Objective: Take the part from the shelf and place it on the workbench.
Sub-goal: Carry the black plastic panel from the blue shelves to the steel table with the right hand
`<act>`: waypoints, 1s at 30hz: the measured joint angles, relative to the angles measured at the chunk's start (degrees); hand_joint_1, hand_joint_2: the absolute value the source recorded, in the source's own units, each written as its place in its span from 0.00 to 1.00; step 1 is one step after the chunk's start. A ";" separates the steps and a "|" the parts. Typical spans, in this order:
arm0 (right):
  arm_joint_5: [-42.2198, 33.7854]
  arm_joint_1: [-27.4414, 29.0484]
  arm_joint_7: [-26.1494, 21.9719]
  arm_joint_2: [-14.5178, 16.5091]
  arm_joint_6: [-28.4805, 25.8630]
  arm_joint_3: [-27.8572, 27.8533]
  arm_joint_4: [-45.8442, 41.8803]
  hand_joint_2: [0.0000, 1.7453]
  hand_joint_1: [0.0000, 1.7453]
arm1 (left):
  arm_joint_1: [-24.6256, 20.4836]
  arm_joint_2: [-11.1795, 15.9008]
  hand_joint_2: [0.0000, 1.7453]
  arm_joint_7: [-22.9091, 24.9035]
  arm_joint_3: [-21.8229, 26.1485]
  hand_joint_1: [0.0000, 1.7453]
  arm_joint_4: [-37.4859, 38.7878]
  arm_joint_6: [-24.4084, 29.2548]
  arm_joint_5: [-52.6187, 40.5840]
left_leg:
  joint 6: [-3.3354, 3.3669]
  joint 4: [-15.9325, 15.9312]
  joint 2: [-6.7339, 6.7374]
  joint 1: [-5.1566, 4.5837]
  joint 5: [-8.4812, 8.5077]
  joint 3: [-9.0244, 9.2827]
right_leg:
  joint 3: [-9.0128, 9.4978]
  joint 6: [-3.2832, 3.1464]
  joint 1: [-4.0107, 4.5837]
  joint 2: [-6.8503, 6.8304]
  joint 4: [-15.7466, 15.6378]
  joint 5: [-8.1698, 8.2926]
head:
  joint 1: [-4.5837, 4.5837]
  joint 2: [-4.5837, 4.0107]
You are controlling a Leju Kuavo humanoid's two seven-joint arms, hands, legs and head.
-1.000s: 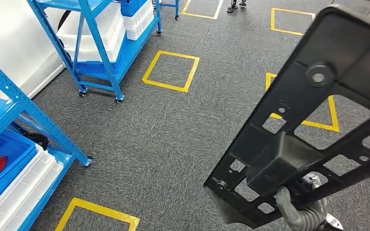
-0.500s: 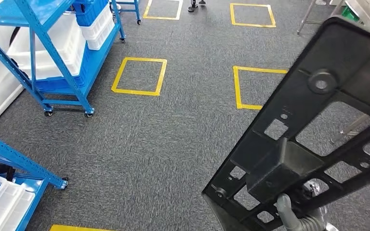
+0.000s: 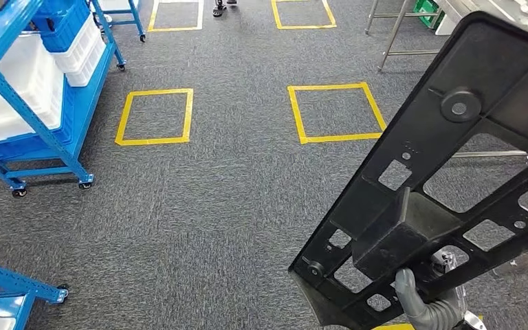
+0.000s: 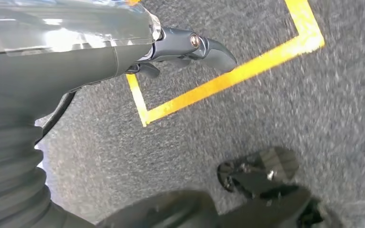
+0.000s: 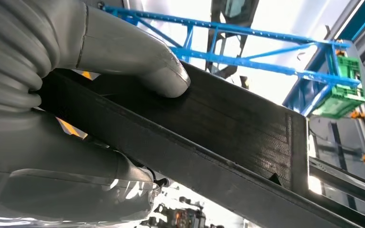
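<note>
Grey carpet floor (image 3: 234,199) with yellow tape squares (image 3: 155,117); blue rack (image 3: 27,96) with white bins far left of part. Black part (image 3: 447,172) held above floor, long axis slanting up-right. Right hand (image 3: 430,309) clamped on part's lower end. Left hand (image 4: 190,47) over floor, holds nothing, fingers apart.

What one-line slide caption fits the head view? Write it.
Right robot hand carries a black plastic part over grey carpet marked with yellow tape squares.
</note>
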 joint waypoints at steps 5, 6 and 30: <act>0.29 -0.73 0.31 0.09 0.05 0.04 -0.38 1.00 1.00 | -0.17 -0.31 1.00 0.75 -0.01 0.00 0.00 -0.26 0.40 | -1.35 2.33 0.29 0.24 -2.45 0.22 | 0.54 -1.95 0.03 2.67 -1.13 -0.16 | -0.01 0.00; 0.04 -1.46 0.45 0.10 0.07 0.05 -0.35 1.00 1.00 | -0.16 -0.36 1.00 0.71 0.01 0.00 0.00 -0.25 0.56 | -1.52 5.43 -1.21 0.43 -4.11 -1.16 | 0.68 -2.24 -0.03 3.34 -1.26 -0.09 | -0.01 0.00; -1.53 -8.54 2.58 0.10 -2.33 0.57 -0.78 1.00 1.00 | -0.37 -1.57 1.00 -1.53 -0.15 0.00 0.00 -0.43 0.02 | 0.30 0.27 -0.28 0.22 0.80 -1.06 | -0.18 0.00 0.24 0.96 0.05 -0.07 | 0.00 0.00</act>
